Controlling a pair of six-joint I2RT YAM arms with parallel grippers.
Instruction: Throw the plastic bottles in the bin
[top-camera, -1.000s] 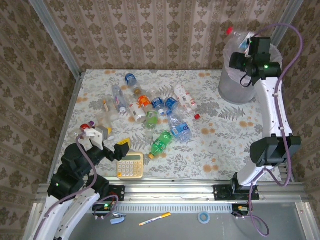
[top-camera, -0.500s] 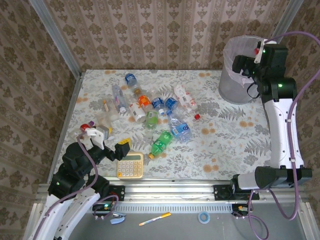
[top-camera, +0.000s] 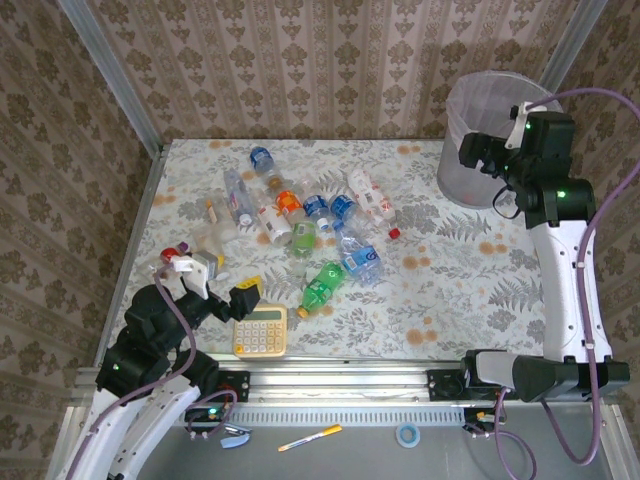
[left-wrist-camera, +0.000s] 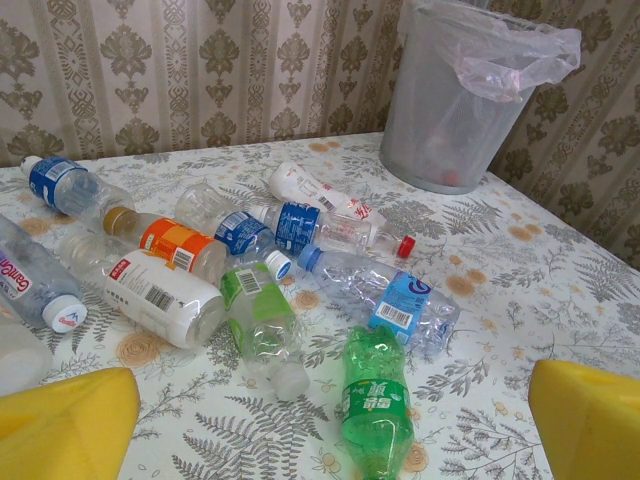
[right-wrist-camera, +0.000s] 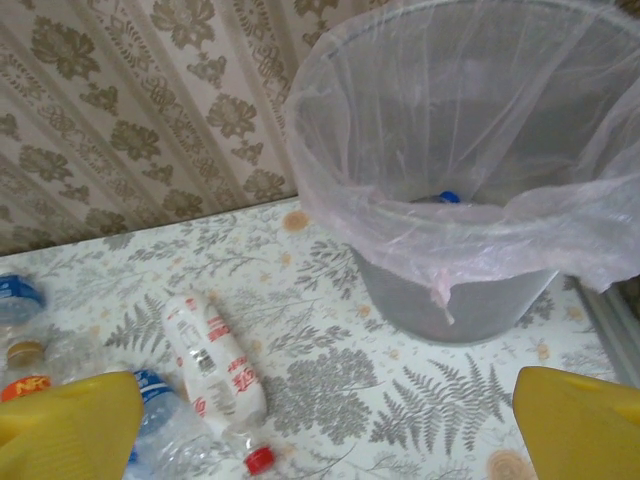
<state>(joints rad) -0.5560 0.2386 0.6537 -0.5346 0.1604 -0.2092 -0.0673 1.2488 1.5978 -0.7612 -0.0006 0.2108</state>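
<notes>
The small clear, green and white plastic bottles (top-camera: 300, 215) lie in a loose heap mid-table on the fern-print tablecloth (top-camera: 450, 270). The green bottle (top-camera: 322, 285) is the closest one to the yellow calculator (top-camera: 261, 330). The round grey bin with the pinkish bag liner (top-camera: 468, 185) sits at the far right corner, with a blue cap (right-wrist-camera: 449, 197) showing inside. The right gripper (top-camera: 477, 152) hangs just beside the bin, fingers spread wide with nothing between them. The left gripper (top-camera: 212, 280) is at the near left, also spread wide and empty.
</notes>
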